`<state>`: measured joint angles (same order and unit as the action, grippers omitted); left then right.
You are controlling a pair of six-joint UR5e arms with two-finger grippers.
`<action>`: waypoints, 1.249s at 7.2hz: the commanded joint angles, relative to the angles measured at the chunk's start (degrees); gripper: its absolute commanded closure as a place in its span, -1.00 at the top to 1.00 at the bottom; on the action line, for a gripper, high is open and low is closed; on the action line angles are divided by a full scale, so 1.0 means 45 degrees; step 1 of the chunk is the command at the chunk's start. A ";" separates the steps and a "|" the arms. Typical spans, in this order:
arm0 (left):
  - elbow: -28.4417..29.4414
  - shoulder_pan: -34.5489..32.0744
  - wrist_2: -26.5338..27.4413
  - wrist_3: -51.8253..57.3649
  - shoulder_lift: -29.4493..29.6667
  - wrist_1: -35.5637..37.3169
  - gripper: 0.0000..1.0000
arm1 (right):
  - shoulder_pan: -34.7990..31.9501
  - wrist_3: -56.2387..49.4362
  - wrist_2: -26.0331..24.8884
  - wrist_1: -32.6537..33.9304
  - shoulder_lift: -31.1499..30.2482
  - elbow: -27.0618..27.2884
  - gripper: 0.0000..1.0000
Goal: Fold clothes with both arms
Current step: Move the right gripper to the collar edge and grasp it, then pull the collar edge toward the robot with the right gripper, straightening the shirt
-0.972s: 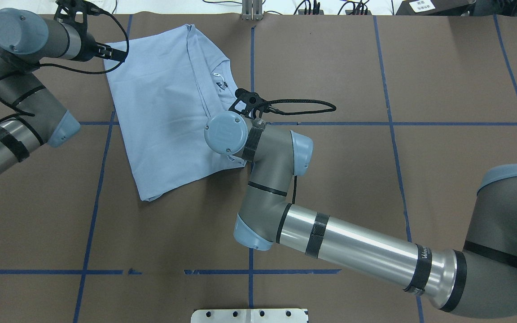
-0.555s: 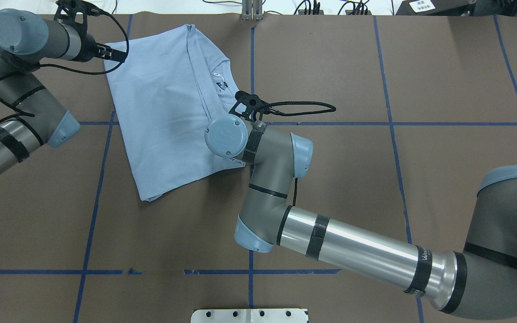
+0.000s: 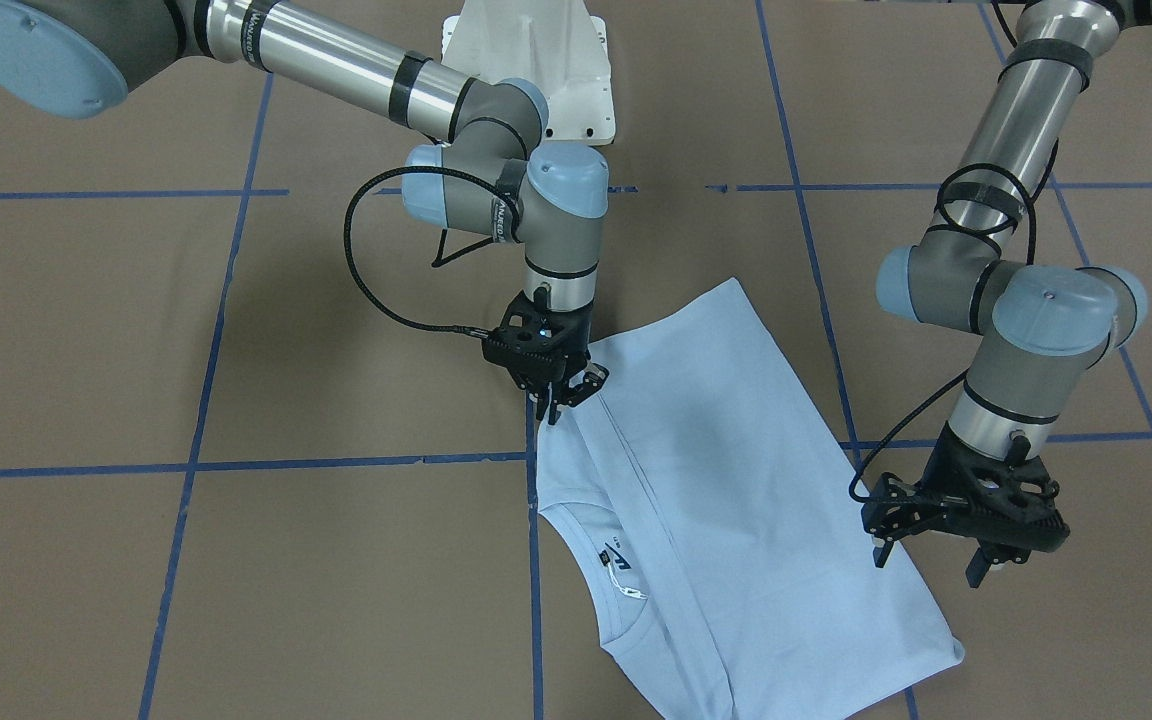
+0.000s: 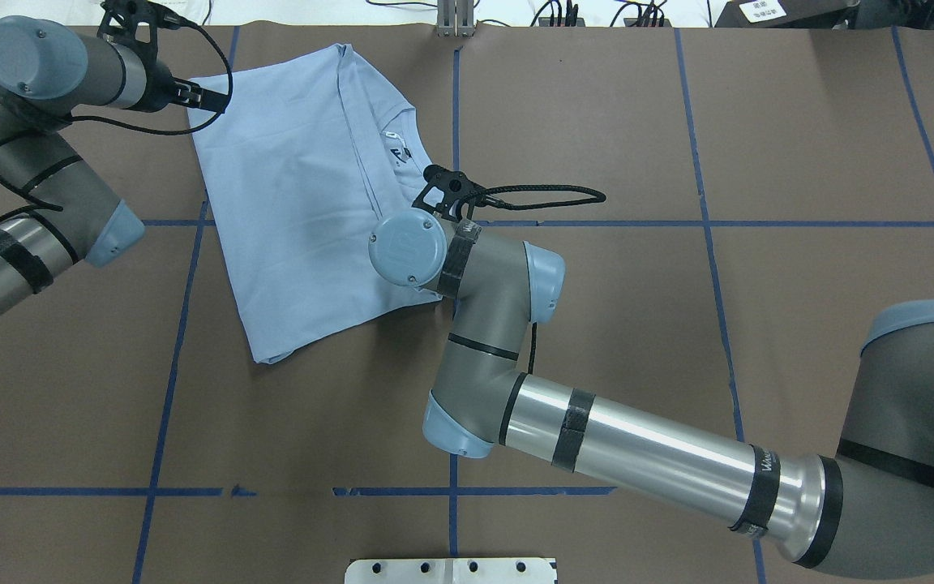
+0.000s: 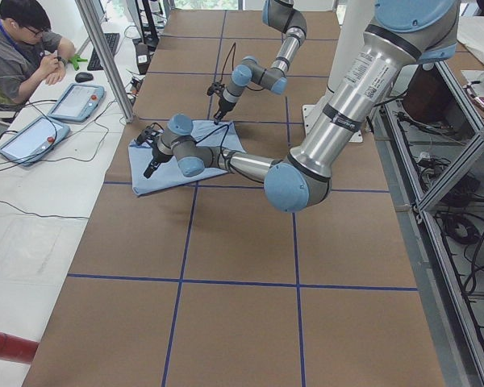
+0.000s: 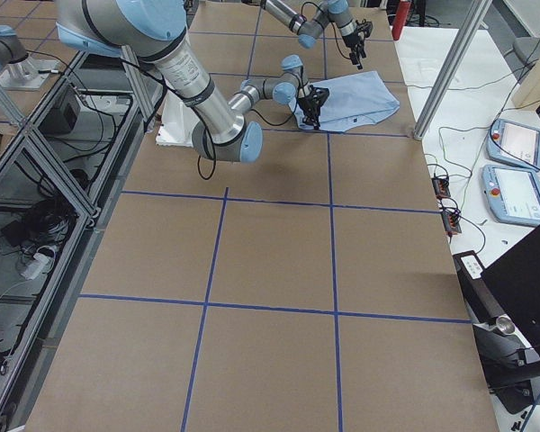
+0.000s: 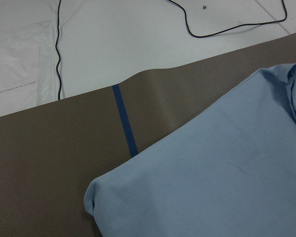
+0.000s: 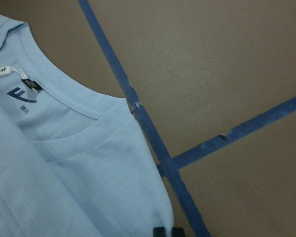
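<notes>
Left fingers (image 4: 216, 100): released. My tips stand apart and straddle the left side edge of the T-shirt (image 4: 297, 203) near its far corner, one tip over the cloth and one over the bare tabletop (image 4: 678, 324). Whether they touch the cloth, I cannot tell.
T-shirt: lies flat on the tabletop, folded lengthwise and askew to the blue tape lines (image 4: 707, 224). It sits between my two sets of fingers.
Collar (image 8: 74, 104): faces up on the shirt's right side, toward the far edge of the tabletop. The inner label (image 8: 20, 93) is visible.
Right fingers (image 3: 556, 403): clenched, tips almost together, pinching the shirt's shoulder edge just beside the collar. The wrist view shows this edge running straight down into my tips, beside a tape crossing.
Right arm (image 4: 637, 450): reaches in low across the tabletop, with its wrist above the shirt's right edge.
</notes>
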<state>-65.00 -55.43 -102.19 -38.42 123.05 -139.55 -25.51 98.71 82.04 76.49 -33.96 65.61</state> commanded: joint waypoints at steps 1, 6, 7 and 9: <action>-0.0009 0.0013 -0.0005 -0.0016 0.0000 -0.0005 1.00 | -0.0054 -0.0719 0.0108 0.0305 0.0008 0.0299 -1.00; -0.0029 0.0033 -0.0005 -0.0016 0.0000 -0.0005 1.00 | 0.3000 -0.0047 -0.1542 0.2866 -0.7302 1.0853 -1.00; -0.0029 0.0033 -0.0005 -0.0016 0.0000 -0.0005 1.00 | 0.3901 0.0654 -0.2305 0.2867 -0.7896 1.1333 -1.00; -0.0048 0.0033 -0.0005 -0.0016 0.0020 -0.0005 1.00 | 0.4592 0.0798 -0.2838 0.2886 -0.8486 1.1747 -1.00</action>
<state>-65.18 -55.29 -102.22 -38.50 123.06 -139.57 -6.98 101.61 71.00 89.36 -70.24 117.11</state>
